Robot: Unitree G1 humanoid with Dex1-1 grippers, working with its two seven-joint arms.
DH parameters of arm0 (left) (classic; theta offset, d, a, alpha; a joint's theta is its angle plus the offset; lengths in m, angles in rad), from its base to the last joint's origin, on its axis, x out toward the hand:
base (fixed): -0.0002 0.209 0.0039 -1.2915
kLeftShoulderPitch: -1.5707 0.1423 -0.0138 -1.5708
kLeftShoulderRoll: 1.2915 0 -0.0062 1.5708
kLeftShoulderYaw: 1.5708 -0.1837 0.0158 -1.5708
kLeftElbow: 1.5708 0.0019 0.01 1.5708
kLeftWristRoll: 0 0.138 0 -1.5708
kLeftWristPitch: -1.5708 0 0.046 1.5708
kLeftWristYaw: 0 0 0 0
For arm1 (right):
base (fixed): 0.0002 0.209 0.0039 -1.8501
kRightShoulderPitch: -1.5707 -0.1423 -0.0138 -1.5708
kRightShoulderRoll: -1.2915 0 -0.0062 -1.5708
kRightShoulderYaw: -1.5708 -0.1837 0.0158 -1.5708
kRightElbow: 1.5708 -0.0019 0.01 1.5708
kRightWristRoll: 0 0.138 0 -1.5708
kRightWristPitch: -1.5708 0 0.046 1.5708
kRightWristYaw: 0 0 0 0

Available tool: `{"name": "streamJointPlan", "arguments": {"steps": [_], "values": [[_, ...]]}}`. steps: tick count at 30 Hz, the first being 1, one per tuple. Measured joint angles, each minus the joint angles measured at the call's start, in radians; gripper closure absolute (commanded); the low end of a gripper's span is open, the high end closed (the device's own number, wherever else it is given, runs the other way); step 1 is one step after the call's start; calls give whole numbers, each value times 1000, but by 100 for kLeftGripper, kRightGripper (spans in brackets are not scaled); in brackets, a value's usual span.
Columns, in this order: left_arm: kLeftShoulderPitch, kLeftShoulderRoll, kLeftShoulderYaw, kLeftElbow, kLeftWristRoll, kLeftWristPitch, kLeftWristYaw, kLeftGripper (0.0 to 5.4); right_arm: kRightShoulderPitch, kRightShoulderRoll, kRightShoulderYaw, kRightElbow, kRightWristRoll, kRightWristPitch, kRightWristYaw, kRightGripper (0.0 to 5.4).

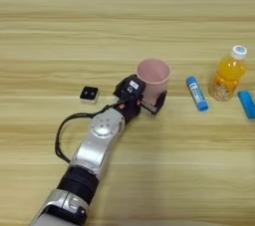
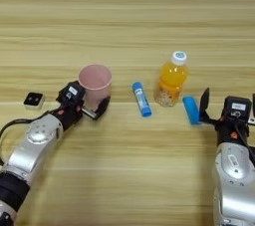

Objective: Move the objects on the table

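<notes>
Right eye view alone shows the right claw [image 2: 229,101], open.

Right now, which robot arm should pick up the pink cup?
Probably the left: the left gripper is already around the pink cup's base, while the right gripper sits far off beside the blue bar.

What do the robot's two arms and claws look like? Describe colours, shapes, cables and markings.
Both arms are rounded silver-grey shells with a round disc near the wrist. The left arm has a black band lower down and a black cable looping off its side. Each ends in a black claw, left claw and right claw, with two dark fingers and a small white label on the block behind.
</notes>
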Motion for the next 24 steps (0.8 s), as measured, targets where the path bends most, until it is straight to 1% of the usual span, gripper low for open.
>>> {"name": "streamJointPlan", "arguments": {"steps": [4,5,9,13,15,16,18,19,24], "values": [[-20,-4,15,50,-1,-20,11,0,0,0,2,0,0,1,0,2],[-25,-5,19,55,-1,-23,11,18,0,1,2,-1,0,2,0,0],[-28,-16,29,71,-2,-39,13,56,0,1,2,-1,0,2,0,0],[-28,-17,37,72,-2,-42,13,91,0,1,2,-1,0,2,0,0],[-28,-18,38,72,-2,-42,12,114,0,1,2,-1,0,3,0,0],[-28,-18,38,72,-2,-42,11,139,0,1,2,-1,0,3,0,0],[-27,-18,39,70,-2,-42,9,144,0,2,3,-1,-1,3,0,0],[-25,-17,39,66,-2,-42,8,144,0,2,5,-1,-2,3,-1,0],[45,9,39,-24,-4,-38,-16,145,1,11,13,-5,-8,6,-6,0]]}}
